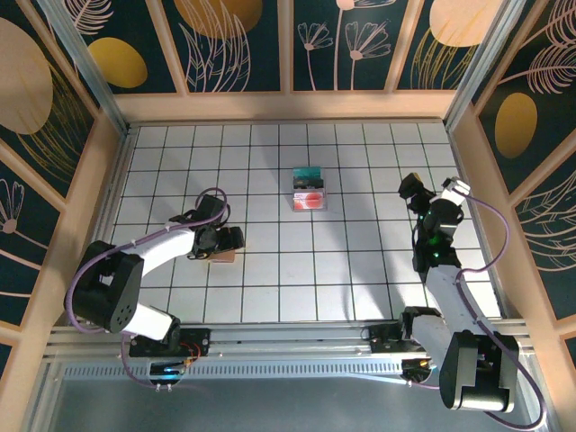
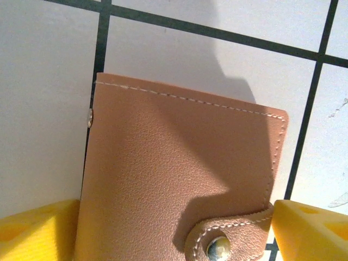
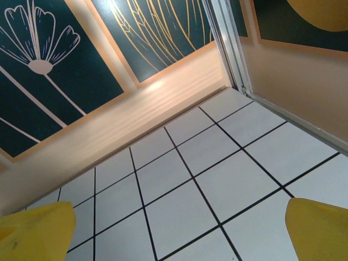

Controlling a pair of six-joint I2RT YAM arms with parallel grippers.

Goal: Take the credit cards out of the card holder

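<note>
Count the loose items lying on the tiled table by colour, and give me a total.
Teal card: 1
White-and-pink card with a red spot: 1
Tan-brown card holder: 1
Total: 3

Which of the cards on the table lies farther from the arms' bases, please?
The teal card; the white-and-red card lies just nearer them.

I see a pale-stitched tan-brown leather card holder [image 2: 174, 179] on white black-gridded tiles [image 2: 43, 81]; beyond it, a teal plastic card [image 1: 309, 174] and a red-spotted white card [image 1: 308, 200].
</note>
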